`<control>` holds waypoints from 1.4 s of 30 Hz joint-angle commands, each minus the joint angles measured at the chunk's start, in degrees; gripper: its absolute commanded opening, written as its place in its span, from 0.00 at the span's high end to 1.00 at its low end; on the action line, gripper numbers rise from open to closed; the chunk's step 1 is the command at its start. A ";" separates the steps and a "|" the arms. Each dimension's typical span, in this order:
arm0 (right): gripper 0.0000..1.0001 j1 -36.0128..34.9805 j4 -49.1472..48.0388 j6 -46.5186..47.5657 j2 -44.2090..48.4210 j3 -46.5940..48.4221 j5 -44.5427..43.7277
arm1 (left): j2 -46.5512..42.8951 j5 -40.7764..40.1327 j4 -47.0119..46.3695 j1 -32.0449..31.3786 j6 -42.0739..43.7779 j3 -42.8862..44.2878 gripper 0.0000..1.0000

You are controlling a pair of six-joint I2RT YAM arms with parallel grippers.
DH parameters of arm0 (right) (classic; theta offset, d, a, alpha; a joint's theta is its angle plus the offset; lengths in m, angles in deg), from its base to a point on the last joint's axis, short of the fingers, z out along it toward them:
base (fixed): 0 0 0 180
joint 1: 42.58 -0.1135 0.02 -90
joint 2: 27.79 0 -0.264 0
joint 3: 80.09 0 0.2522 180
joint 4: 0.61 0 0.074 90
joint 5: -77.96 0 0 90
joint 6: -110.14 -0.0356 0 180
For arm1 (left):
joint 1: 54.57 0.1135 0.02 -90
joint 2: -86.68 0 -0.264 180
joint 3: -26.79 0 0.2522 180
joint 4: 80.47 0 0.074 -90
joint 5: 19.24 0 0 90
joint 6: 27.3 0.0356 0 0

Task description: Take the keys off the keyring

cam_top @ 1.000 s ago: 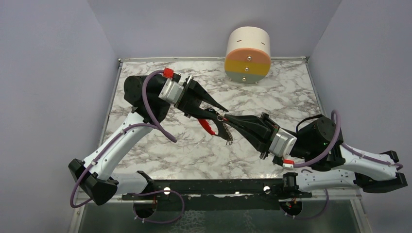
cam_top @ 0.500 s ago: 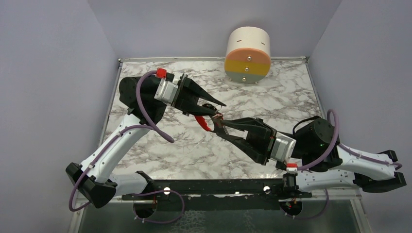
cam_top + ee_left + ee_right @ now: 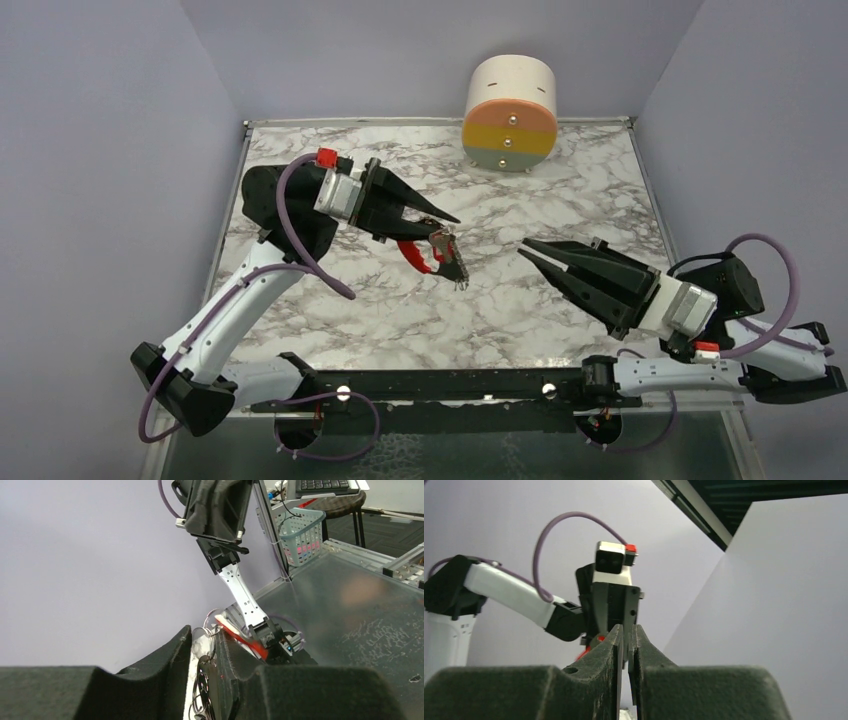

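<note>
Marble table (image 3: 560, 200), left end effector (image 3: 447, 232) — keyring (image 3: 420, 258) gripped

Left gripper (image 3: 447, 237) raised, jaws clamped partway, right gripper (image 3: 528, 248) facing it, apart, jaws nearly together

Bright even light, soft shadows, blurry foreground

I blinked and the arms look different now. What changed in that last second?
The right gripper let go of the keyring and drew back to its own side, jaws nearly together, nothing visibly in them. The left gripper barely moved. Unchanged: it still holds the keyring and red clip off the table; the cylinder at the back stayed put.
</note>
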 commanded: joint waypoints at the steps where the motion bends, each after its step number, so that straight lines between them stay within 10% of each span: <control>1: 0.90 -0.21 -5.67 2.81 -2.41 -1.70 -6.63 | -2.64 -1.76 -1.09 0.36 0.84 -0.76 1.00; 28: 0.93 -0.27 -18.35 4.16 -3.86 -12.88 -26.88 | -6.51 -3.86 -1.00 0.90 4.38 -3.33 1.00; 42: 0.78 -0.25 -10.95 -0.62 -1.45 -8.17 -20.06 | -9.06 -2.79 -0.86 0.86 4.40 -4.28 1.00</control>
